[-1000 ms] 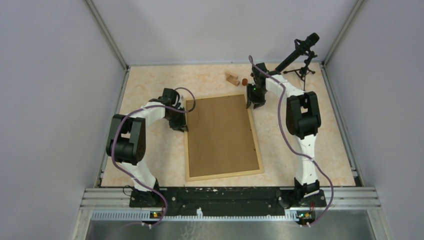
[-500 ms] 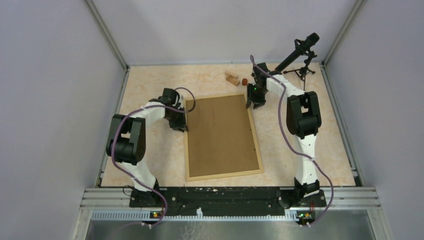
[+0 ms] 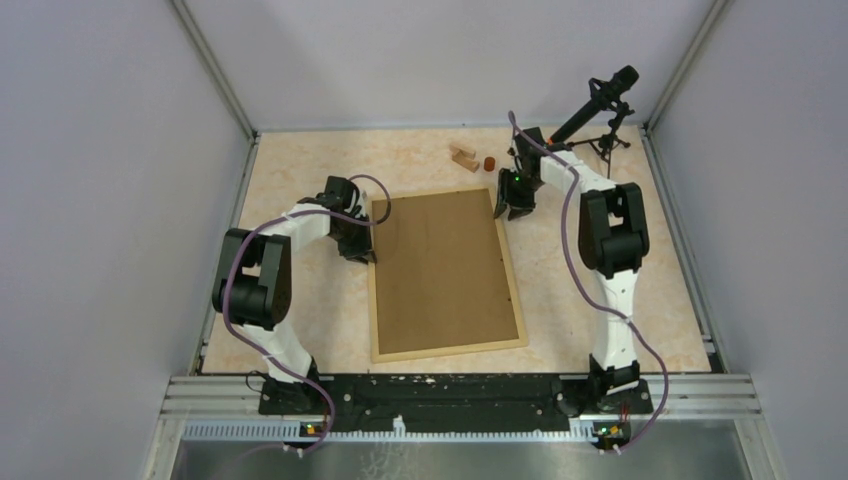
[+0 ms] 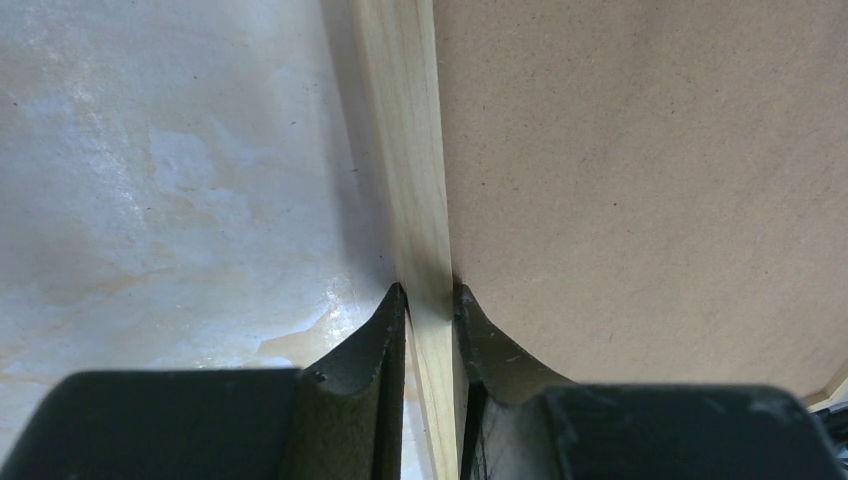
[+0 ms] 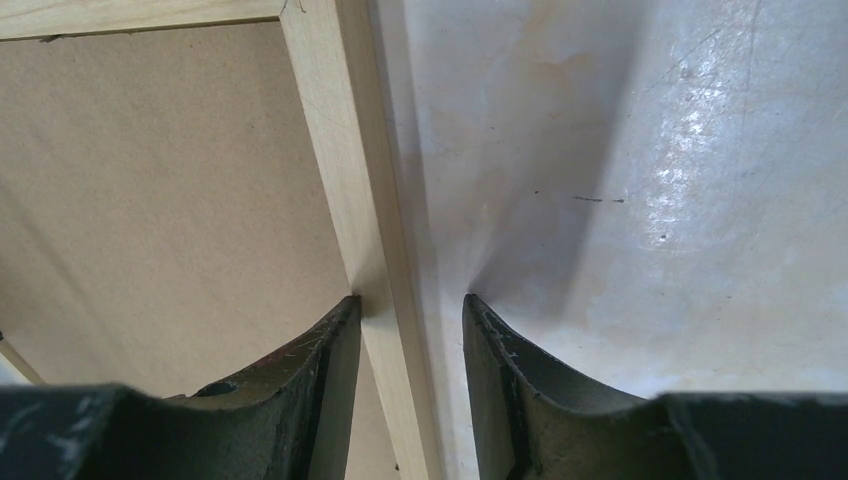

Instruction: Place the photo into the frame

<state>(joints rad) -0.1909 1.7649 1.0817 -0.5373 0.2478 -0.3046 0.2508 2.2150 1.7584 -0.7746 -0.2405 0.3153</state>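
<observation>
Frame is lying back-up at the middle of the table, brown board facing the ceiling, long sides running from 12 to 6 o'clock with a slight tilt. The left gripper is clamping its left rail near the 10 o'clock corner, one finger pressing the outer edge and the other the board side. The right gripper is straddling the right rail near the 1 o'clock corner with jaws apart: one finger is touching the rail on the board side, while the other is sitting on the tabletop just beside the wood, not touching it.

The tabletop is showing a pale, marbled peach sheen, and plain grey-lilac walls are closing it in on three sides. Small wooden blocks and a reddish piece are lying at 12 o'clock of the frame — a microphone on a stand is standing at the 2 o'clock corner.

Both arms are reaching out from the 6 o'clock edge, elbows bowing outward and wrists turning in toward the frame.
</observation>
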